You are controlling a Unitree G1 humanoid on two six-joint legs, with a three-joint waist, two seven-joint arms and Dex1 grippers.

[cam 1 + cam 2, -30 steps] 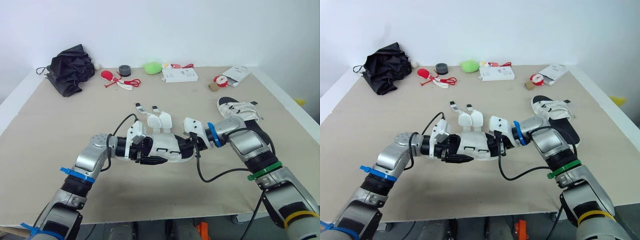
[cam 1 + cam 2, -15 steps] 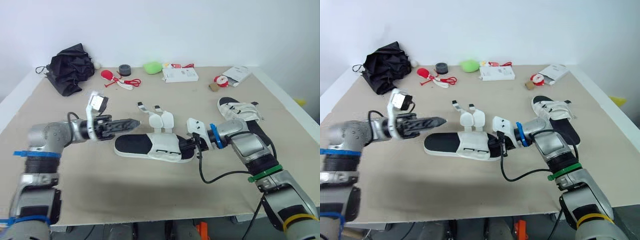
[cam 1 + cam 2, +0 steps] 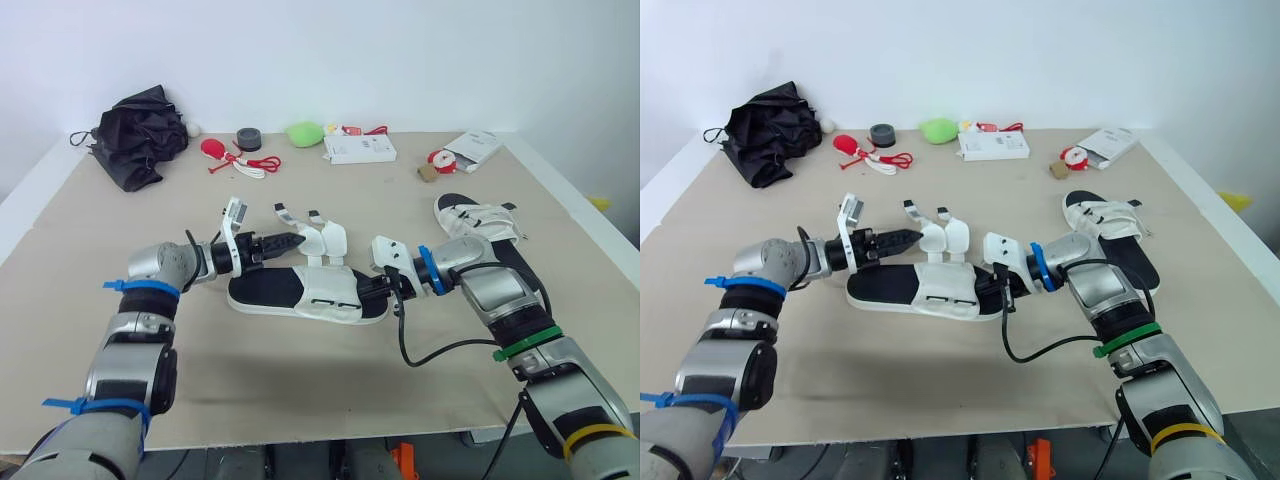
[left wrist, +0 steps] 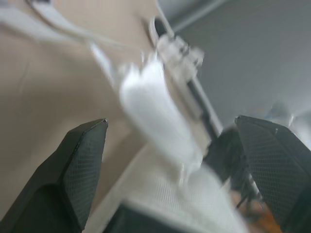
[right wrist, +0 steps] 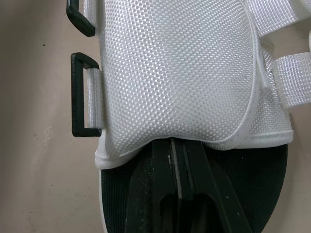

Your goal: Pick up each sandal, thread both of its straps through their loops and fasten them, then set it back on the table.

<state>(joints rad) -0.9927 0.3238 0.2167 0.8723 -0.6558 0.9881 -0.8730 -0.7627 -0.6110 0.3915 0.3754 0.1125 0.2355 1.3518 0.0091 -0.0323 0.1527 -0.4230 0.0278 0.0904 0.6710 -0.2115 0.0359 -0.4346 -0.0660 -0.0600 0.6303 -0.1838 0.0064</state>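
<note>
- White woven-mesh sandal [image 3: 305, 292] with a black footbed lies flat on the tan table [image 3: 300, 390], middle front.
- Its two straps [image 3: 322, 240] lie flipped open toward the far side. Two black rectangular loops [image 5: 85, 94] sit on webbing tabs at the upper's edge, both empty.
- Left gripper [image 3: 298, 240]: fingers spread wide, gripping nothing, tips just beside the straps.
- Right gripper [image 3: 370, 290]: fingers [image 5: 160, 194] pressed together on the footbed, tips tucked under the upper's edge. Can't tell whether anything's pinched.
- Second sandal [image 3: 480, 225], same white-and-black look, lies to the right, beyond the right forearm.
- White box [image 3: 360, 150] at the back: print too small to read.
</note>
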